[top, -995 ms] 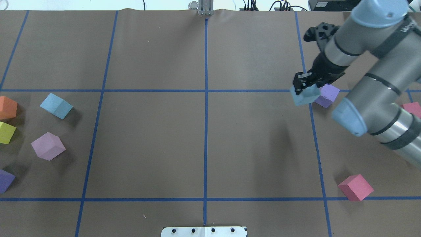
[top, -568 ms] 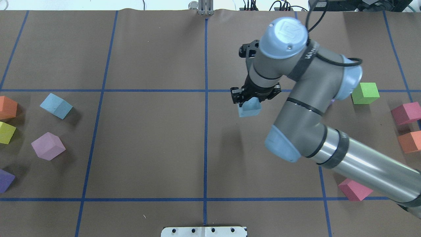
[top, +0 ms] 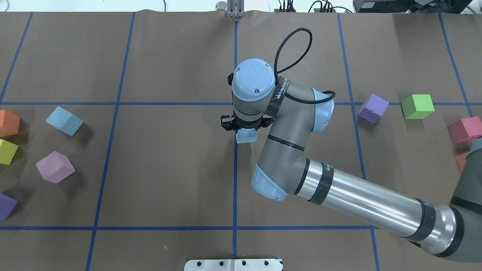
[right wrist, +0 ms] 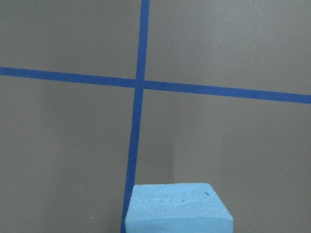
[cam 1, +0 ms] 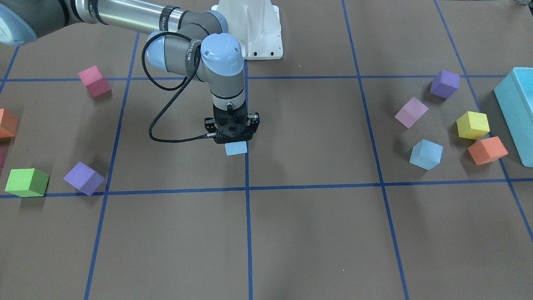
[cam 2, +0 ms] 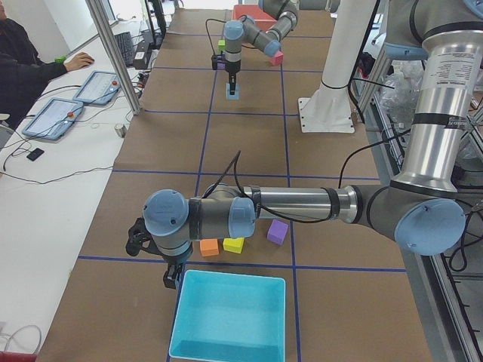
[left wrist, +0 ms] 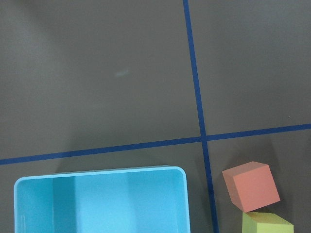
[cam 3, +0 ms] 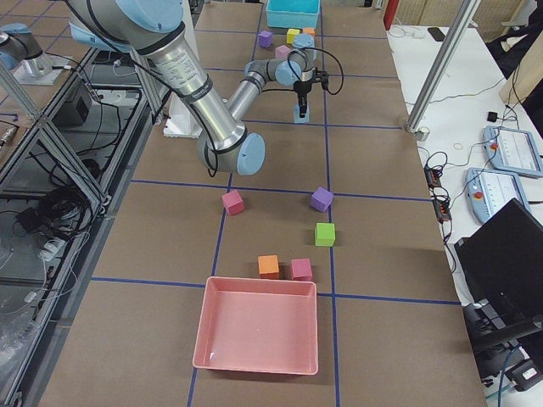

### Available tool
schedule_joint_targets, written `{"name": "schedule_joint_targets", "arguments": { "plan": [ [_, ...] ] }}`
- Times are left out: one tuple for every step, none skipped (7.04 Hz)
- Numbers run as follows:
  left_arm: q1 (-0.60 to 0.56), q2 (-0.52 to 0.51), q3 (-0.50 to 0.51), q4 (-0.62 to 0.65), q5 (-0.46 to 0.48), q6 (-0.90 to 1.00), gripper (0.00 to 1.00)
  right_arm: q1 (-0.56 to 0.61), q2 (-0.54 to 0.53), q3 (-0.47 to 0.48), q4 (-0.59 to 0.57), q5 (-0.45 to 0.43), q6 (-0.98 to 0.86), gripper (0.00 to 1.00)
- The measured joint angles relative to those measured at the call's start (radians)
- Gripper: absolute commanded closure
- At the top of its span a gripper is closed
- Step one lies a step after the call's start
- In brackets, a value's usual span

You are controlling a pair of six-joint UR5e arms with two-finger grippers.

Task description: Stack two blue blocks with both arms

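Note:
My right gripper [top: 246, 127] is shut on a pale blue block [top: 246, 136] and points straight down at the table's middle, on the blue centre line. The same block [cam 1: 236, 148] shows just under the gripper [cam 1: 232, 132] in the front-facing view, and its top edge [right wrist: 177, 208] fills the bottom of the right wrist view. Whether it touches the table I cannot tell. The other blue block [top: 64, 120] lies free at the left side, also seen as a cube [cam 1: 425, 154]. My left gripper [cam 2: 170, 265] shows only in the exterior left view, beside a turquoise bin [cam 2: 226, 317]; open or shut, I cannot tell.
A purple cube [top: 372, 108], a green cube [top: 417, 106] and pink cubes [top: 465, 129] lie on the right. Orange [top: 8, 123], yellow [top: 6, 151], lilac [top: 55, 167] and purple [top: 5, 206] cubes sit near the free blue block. A pink tray [cam 3: 259, 326] stands at the right end.
My right arm has carried the blue block leftward, from beside the purple cube on the right to the table's centre line. The other blue block has not moved.

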Motion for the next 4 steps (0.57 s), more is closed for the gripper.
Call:
{"name": "schedule_joint_targets", "arguments": {
  "plan": [
    [0.0, 0.0, -0.001, 0.0, 0.0, 0.0, 0.02, -0.015, 0.004, -0.022, 0.031, -0.012, 0.024, 0.41],
    [0.0, 0.0, -0.001, 0.0, 0.0, 0.0, 0.02, -0.027, 0.011, -0.033, 0.044, -0.017, 0.05, 0.41],
    [0.0, 0.0, -0.001, 0.0, 0.0, 0.0, 0.02, -0.037, 0.018, -0.041, 0.049, -0.019, 0.071, 0.41],
    [-0.001, 0.0, -0.001, 0.0, 0.0, 0.0, 0.02, -0.042, 0.021, -0.045, 0.05, -0.019, 0.09, 0.41]
  ]
}}
